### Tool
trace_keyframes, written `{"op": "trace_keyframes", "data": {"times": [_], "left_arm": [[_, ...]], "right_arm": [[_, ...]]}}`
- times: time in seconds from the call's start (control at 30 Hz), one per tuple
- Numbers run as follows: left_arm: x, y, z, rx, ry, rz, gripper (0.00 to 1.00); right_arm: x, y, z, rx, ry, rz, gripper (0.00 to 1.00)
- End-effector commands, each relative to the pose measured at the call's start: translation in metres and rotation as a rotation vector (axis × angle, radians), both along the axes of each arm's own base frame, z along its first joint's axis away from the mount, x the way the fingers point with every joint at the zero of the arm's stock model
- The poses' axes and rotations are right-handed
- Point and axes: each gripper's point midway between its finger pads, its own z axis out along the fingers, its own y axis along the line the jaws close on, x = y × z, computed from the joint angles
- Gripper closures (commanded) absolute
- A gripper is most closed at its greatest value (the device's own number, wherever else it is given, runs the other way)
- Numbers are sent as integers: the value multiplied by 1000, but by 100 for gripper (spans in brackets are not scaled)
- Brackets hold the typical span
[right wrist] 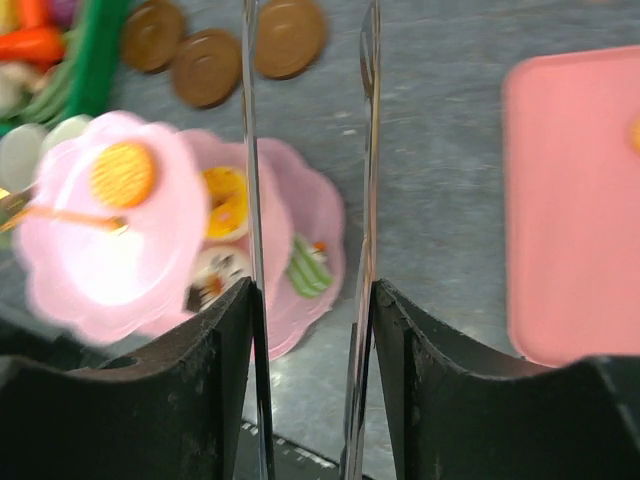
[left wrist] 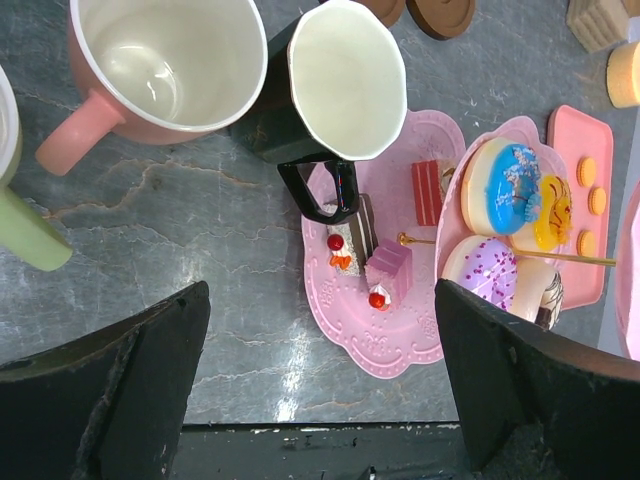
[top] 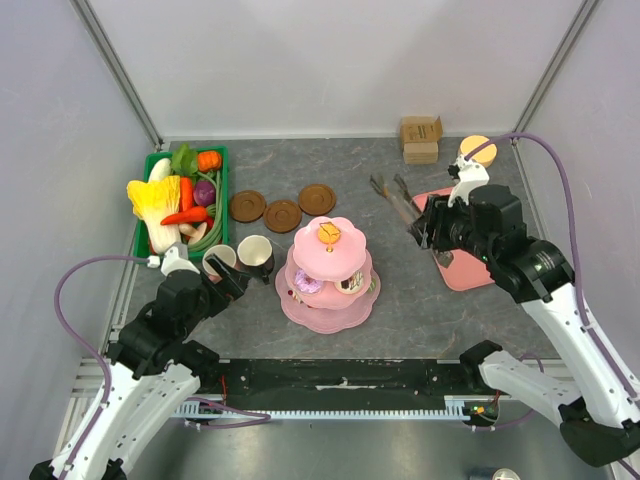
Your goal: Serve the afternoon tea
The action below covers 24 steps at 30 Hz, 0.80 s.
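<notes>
Right gripper pinches the tongs, blades half squeezed, long axis running up the frame. Stand lies left of the tips, tray right, nearer this arm. Left gripper gapes wide below the mugs.

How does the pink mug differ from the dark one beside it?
The pink mug has a smooth round rim; the dark mug has a faceted one. In the left wrist view the pink mug's handle points lower left, the dark mug's straight down. Both stand upright, empty, white inside.
</notes>
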Motion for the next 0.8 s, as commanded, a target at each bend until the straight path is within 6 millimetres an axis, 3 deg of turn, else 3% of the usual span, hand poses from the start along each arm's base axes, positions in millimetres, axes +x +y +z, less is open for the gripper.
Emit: {"op": "trace_keyframes", "data": {"times": [0.0,0.33,0.57,0.77], "left_arm": [[6,5,13,3,-40,31,1],[30,-16,6,-3,-40,-15,1],[42,-22,-7,28,-20,-34,1],[46,-20,-17,68,10,-25,1]], "right_arm": [[36,-50,-2,-143,-53,-320,43],[70,-110,-83,-321,158,-556,43],[76,-129,-126,-370,261,-624,43],[76,-141,-149,-413,314,-679,41]]}}
